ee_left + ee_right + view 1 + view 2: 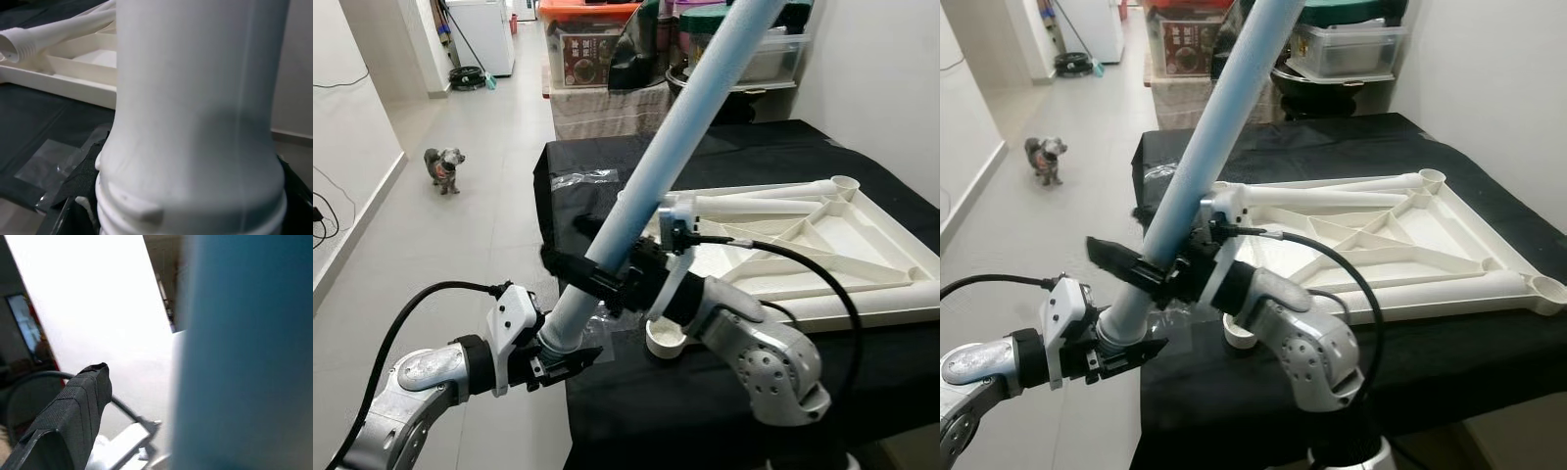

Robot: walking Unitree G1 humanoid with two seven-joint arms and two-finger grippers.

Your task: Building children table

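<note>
A long light-blue table leg slants up from low at the left to the top of the picture. My left gripper is shut on its threaded lower end, just off the black table's left edge. Higher up, my right gripper reaches across the leg with one black finger on its near side; in the right wrist view that finger stands apart from the leg. The white tabletop lies upside down on the black table, ribs up. A round white socket sits under my right wrist.
A small dog stands on the tiled floor at the far left. Storage boxes and bins are stacked behind the table. A crumpled clear plastic sheet lies on the table's far left corner. A wall runs along the right.
</note>
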